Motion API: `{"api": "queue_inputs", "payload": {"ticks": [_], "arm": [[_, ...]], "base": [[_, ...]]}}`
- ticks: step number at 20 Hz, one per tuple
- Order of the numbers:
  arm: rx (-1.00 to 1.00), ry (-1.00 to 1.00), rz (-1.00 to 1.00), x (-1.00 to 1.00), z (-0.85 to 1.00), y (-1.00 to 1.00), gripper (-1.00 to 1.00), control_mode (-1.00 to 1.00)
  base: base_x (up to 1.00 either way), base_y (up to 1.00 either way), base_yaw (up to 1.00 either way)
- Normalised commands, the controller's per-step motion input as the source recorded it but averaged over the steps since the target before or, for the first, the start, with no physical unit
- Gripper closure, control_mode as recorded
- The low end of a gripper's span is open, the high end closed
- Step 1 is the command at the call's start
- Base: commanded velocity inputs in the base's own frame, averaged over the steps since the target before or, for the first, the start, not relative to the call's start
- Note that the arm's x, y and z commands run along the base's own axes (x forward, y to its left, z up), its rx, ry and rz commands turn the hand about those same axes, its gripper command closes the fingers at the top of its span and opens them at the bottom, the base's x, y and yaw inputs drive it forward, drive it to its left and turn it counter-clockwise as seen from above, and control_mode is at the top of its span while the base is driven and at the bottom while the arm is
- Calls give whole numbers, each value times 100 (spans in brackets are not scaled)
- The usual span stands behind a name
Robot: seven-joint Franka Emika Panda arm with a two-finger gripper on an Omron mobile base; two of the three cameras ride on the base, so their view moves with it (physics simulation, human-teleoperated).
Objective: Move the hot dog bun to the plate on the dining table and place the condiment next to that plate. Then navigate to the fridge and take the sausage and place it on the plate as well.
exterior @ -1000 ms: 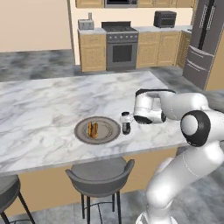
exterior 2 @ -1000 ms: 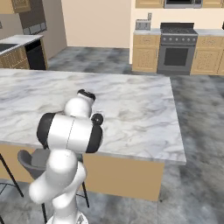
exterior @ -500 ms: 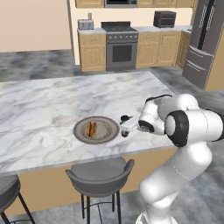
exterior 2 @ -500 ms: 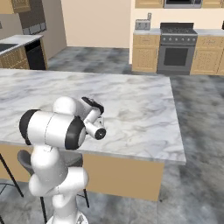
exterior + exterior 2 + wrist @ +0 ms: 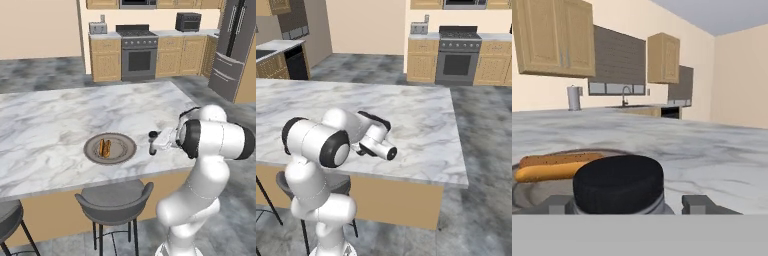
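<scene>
Glossy veined marble dining table [image 5: 60,115]

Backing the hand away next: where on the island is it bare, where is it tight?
Bare marble runs behind the plate and to the dining table's left and far edges. It is tight between plate, condiment and gripper.

One bun [image 5: 105,148], one plate [image 5: 126,148], one condiment bottle [image 5: 152,142], two stools [image 5: 116,198].
</scene>
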Motion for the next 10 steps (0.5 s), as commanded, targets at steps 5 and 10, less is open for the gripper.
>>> {"api": "queue_inputs", "payload": {"ticks": [5, 10], "arm": [[3, 0, 11, 8, -5, 0, -100, -100], [7, 0, 8, 0, 4, -1, -100, -100]], "base": [[0, 0, 0], [0, 0, 0]]}}
